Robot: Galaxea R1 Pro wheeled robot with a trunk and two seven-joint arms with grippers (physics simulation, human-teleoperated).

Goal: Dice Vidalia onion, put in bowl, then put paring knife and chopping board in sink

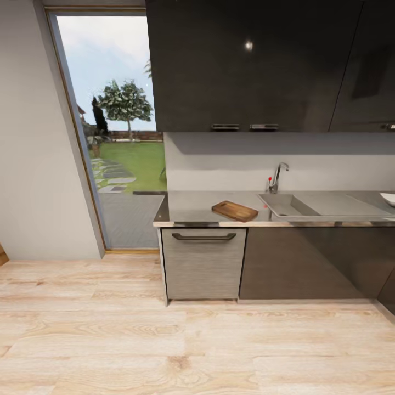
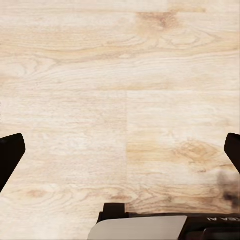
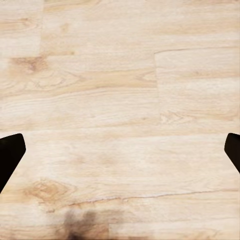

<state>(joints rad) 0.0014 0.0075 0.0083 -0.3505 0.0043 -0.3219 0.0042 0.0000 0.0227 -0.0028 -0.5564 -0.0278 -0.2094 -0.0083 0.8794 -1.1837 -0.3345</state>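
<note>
Apparently both the left gripper [image 2: 120,150] and right gripper [image 3: 120,150] gape wide, empty, above floor [image 3: 120,90].

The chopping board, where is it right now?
In the head view, the chopping board lies on the grey countertop, just left of the sink and above the drawer with the dark handle.

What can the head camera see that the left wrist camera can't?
The head view takes in the kitchen: the chopping board lying on the countertop, the sink with its tap to the board's right, the white bowl at the picture's right edge, dark cabinets above, and a tall window onto a garden. The left wrist view has the left gripper, its dark fingers spread wide and holding nothing. Both views share the light wood plank floor.
</note>
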